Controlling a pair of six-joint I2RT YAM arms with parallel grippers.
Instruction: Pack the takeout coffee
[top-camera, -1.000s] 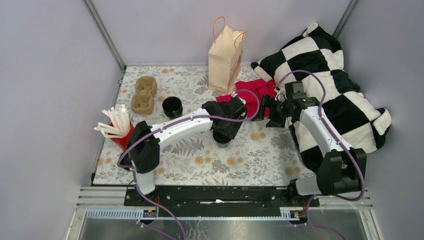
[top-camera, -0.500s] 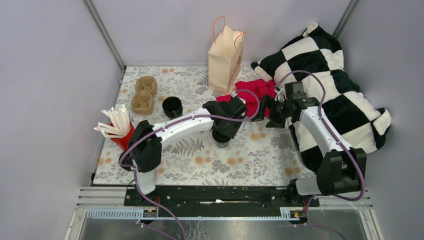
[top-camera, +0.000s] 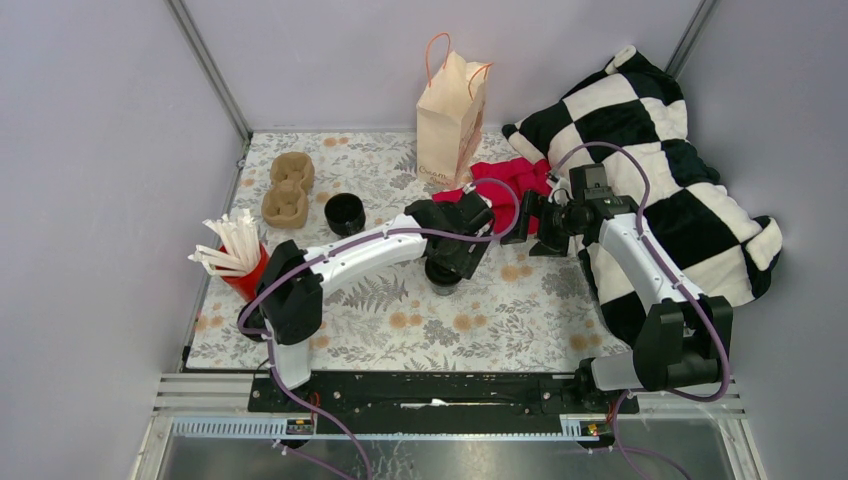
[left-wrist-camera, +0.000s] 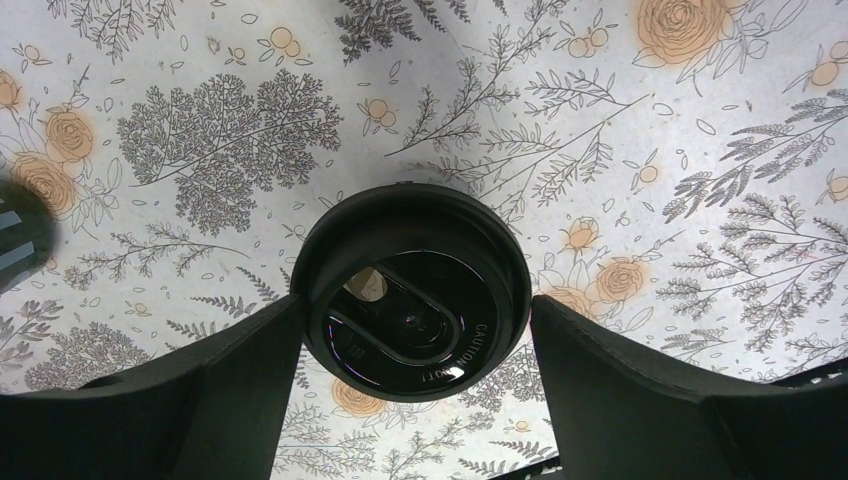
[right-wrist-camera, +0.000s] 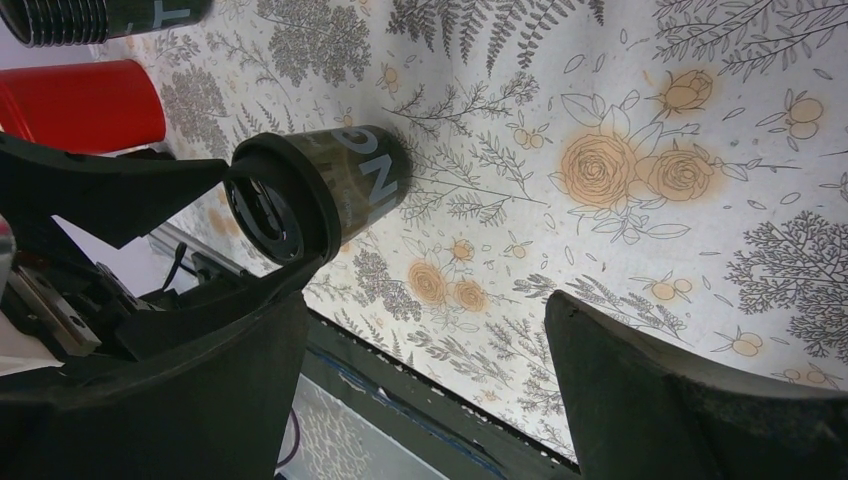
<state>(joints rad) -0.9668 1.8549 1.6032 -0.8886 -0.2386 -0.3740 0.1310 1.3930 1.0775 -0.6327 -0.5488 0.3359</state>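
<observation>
The takeout coffee (top-camera: 443, 281) is a small black cup with a round black lid (left-wrist-camera: 415, 290), standing upright on the flowered tablecloth. My left gripper (top-camera: 452, 258) hangs right above it, pointing down, and is open. Its fingers (left-wrist-camera: 230, 380) flank the lid; the left one is at the rim, and a thin gap shows beside the right one. The right wrist view shows the same cup (right-wrist-camera: 320, 195) from the side, between the left arm's fingers. My right gripper (top-camera: 525, 222) hovers a little to the cup's right, open with nothing between its fingers (right-wrist-camera: 650, 390). The paper bag (top-camera: 452, 115) stands upright at the back.
A second black cup (top-camera: 344, 213) without a lid stands behind the left arm. A brown cardboard cup tray (top-camera: 287, 188) and a red cup of white straws (top-camera: 240, 265) sit at the left. A red cloth (top-camera: 505, 180) and a checkered pillow (top-camera: 660, 170) fill the right.
The left gripper's jaws have spread a little wider round the cup's lid. The cup and the right arm have not moved.
</observation>
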